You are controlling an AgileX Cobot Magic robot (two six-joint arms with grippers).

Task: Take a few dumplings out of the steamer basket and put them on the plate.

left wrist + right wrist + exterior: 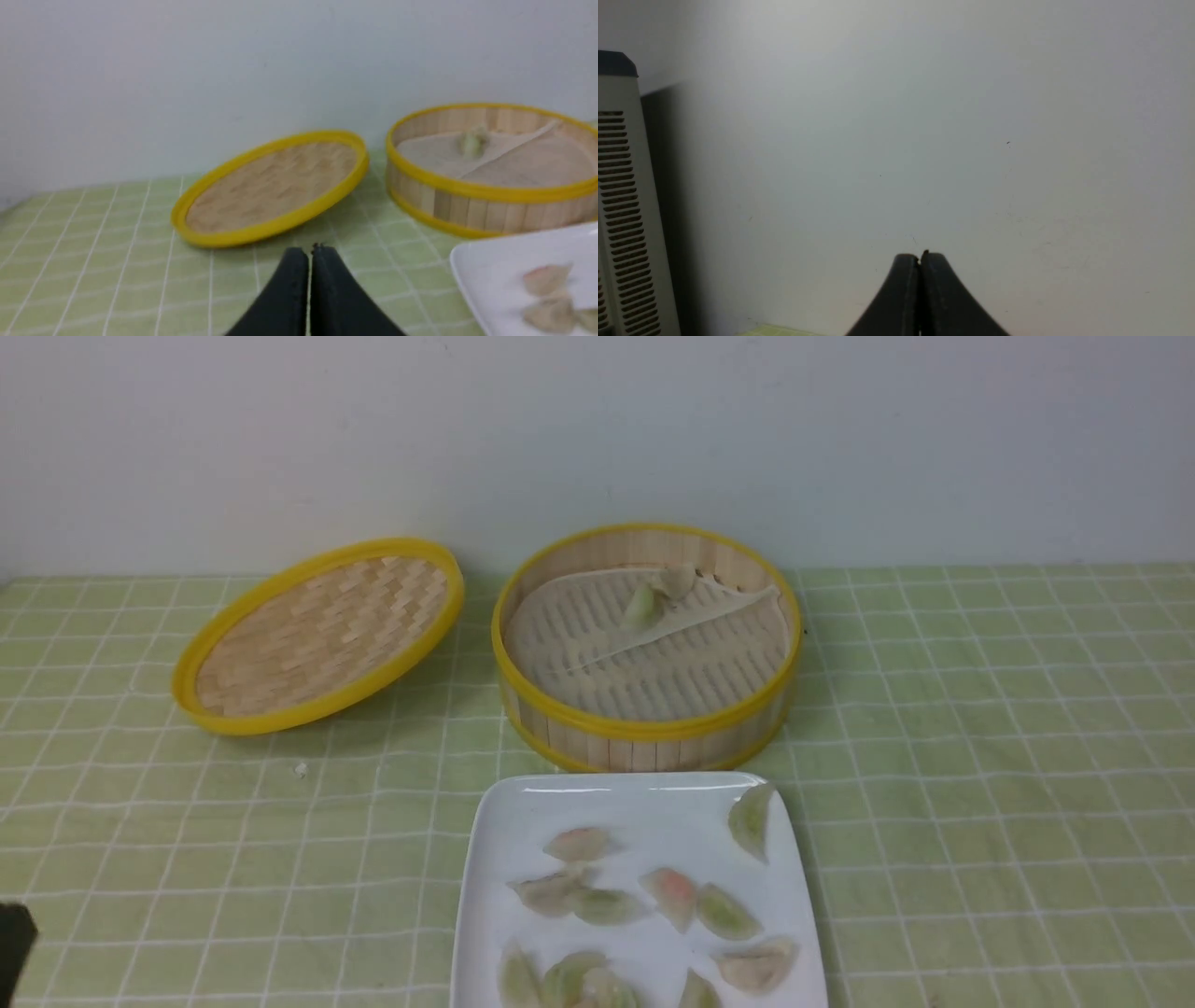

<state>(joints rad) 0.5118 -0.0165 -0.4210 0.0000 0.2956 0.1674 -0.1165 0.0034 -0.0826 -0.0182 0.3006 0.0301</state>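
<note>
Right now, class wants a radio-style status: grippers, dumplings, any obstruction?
Left gripper and right gripper shut, empty. Most dumplings on plate; two left in steamer basket. Nothing in the way.

My front camera sits between my arms and looks forward and down at the table, with the plate [644,821] close and the steamer basket [646,728] behind it. My left wrist camera sits low near the table and looks across it, so it also sees the lid [271,186], basket and plate corner. My right wrist camera faces the wall [924,140].
</note>
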